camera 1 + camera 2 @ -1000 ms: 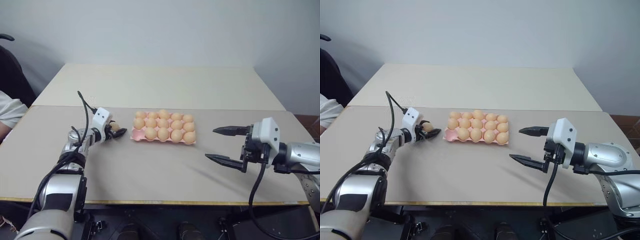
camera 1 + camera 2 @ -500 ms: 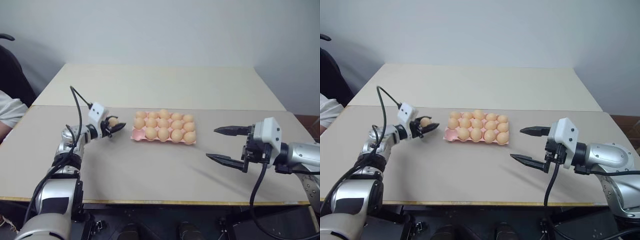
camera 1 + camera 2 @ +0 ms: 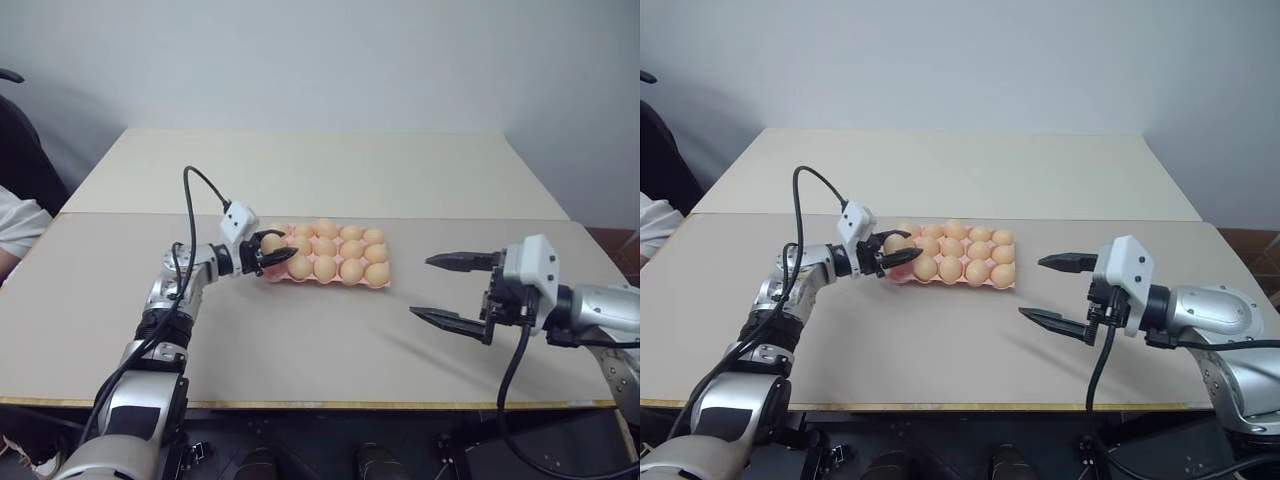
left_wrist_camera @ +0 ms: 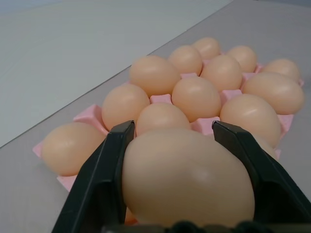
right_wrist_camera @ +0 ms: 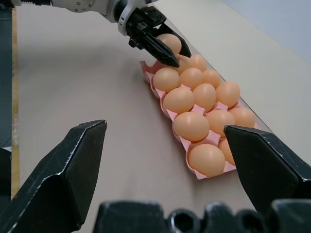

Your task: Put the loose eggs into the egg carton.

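Observation:
The pink egg carton (image 3: 272, 273) lies mid-table with several tan eggs in its cups. My left gripper (image 3: 276, 250) is shut on one loose egg (image 3: 269, 243) and hovers at the carton's left end, just above its near-left cups. The left wrist view has the held egg (image 4: 187, 182) between both fingers (image 4: 97, 179), with the filled carton (image 4: 90, 114) right behind it. My right gripper (image 3: 422, 287) hangs wide open to the right of the carton, holding nothing. From the right wrist view, the left gripper (image 5: 167, 51) with its egg sits over the carton's far end (image 5: 195, 171).
A second pale table (image 3: 320, 170) adjoins the far edge of this one. A person's white sleeve (image 3: 15, 225) and a dark chair (image 3: 20, 140) are at the far left. Bare tabletop (image 3: 300, 340) lies in front of the carton.
My left gripper has carried the egg to the right and slightly up, from beside the carton to over its left end. The right arm has stayed still.

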